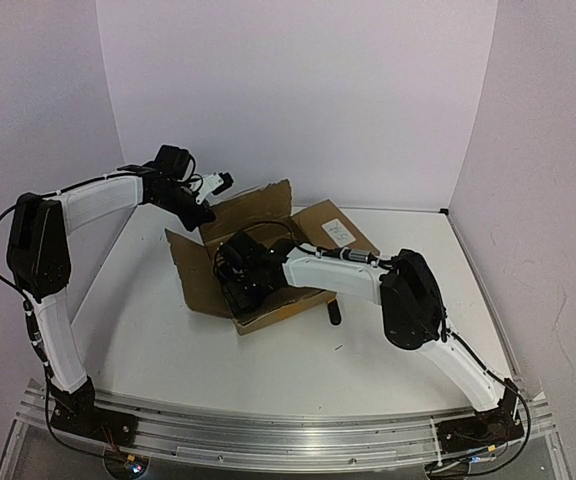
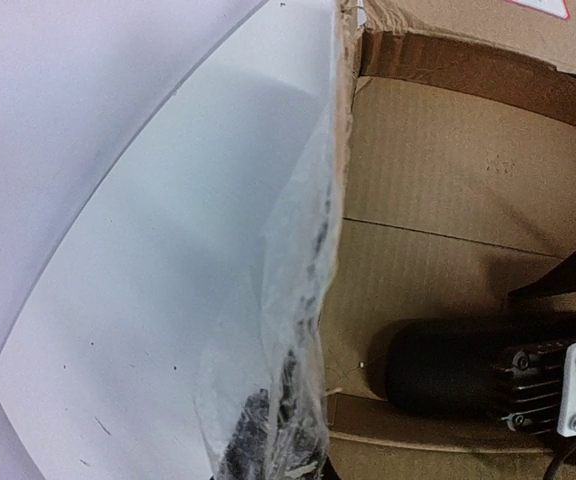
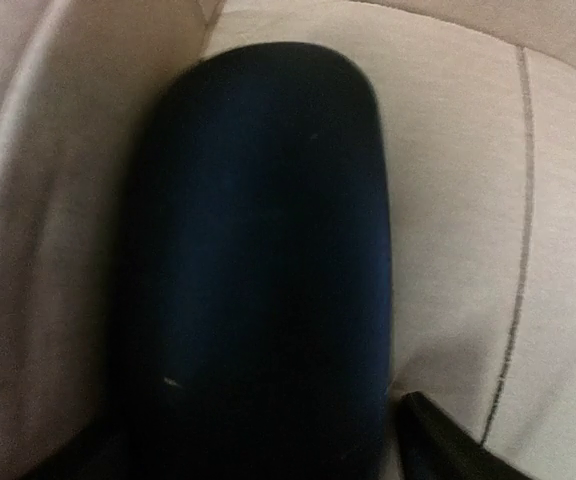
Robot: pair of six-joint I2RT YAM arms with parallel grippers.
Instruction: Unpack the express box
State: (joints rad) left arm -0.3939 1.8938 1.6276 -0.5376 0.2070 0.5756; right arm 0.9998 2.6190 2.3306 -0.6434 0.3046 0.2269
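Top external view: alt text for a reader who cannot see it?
An opened brown cardboard box stands on a white table, flaps raised. The right gripper reaches down into it; the left gripper hangs near the far flap's top edge. A small black object lies beside the box.

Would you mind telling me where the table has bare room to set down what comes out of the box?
Bare table lies in front of the box, and between it and the left arm. It is crowded inside the box, where the right pincer reaches.
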